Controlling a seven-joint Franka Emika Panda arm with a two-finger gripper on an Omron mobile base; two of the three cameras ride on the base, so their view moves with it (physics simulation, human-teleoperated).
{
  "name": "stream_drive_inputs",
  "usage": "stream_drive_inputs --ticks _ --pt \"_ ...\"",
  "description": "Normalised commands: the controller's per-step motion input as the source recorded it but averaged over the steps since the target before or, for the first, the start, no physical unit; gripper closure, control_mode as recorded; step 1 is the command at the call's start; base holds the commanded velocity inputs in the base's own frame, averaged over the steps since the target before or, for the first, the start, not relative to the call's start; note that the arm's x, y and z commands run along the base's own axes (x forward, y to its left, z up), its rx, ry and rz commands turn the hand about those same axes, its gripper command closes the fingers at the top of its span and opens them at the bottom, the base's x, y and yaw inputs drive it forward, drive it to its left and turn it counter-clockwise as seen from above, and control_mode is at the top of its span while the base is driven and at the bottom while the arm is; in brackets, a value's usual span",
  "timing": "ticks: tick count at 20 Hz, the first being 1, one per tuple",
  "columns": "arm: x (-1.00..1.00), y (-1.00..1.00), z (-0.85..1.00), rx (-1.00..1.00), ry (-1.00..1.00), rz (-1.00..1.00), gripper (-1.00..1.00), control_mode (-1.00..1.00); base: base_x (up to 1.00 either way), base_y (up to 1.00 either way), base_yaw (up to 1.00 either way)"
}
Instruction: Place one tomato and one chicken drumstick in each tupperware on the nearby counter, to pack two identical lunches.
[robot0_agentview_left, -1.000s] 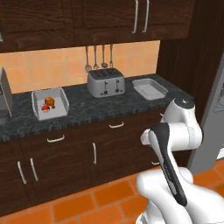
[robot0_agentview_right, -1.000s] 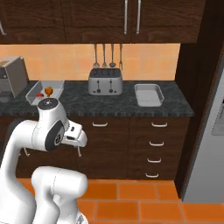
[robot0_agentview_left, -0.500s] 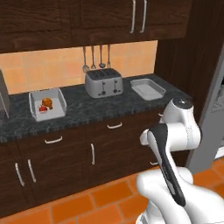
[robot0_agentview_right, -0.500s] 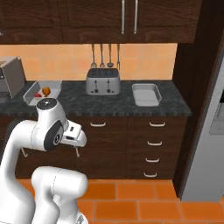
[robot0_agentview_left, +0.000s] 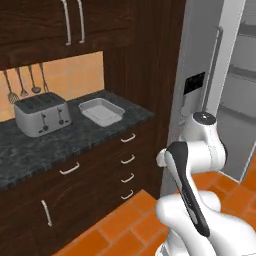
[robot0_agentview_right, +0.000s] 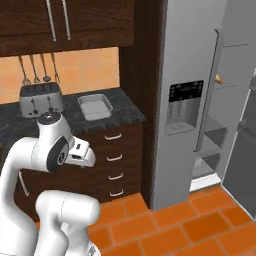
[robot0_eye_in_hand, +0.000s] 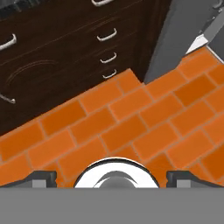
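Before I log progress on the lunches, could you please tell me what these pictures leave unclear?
- Fridge shelves: half hidden behind its dispenser door in the right base view; food too small to identify.
- Counter: cut off by the left edge of the left base view beyond the toaster.
- Tray: looks empty.

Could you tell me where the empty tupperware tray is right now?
The tupperware sits on the counter right of the toaster, near the counter's end by the tall dark cabinet, in both base views.

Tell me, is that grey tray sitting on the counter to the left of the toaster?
Not quite: the tray sits on the counter to the right of the toaster, as both base views show.
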Motion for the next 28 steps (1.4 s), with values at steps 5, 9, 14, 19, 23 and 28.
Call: stream_drive_inputs --ticks 5,9,14,19,23,28 --pt "0.0 0.0 0.0 0.0 0.0 0.0 -1.0 1.0 0.64 -0.72 -0.53" --pt "0.0 0.0 0.0 0.0 0.0 0.0 -1.0 1.0 1.0 -0.78 -0.18" --pt "0.0 0.0 0.0 0.0 0.0 0.0 -1.0 1.0 1.0 -0.62 -0.09" --pt "0.0 0.0 0.0 0.0 0.0 0.0 -1.0 1.0 0.86 0.38 -0.32" --pt "0.0 0.0 0.0 0.0 0.0 0.0 -1.0 1.0 0.52 -0.08 -0.16" --pt "0.0 0.0 0.0 0.0 0.0 0.0 -1.0 1.0 0.51 -0.72 0.22"
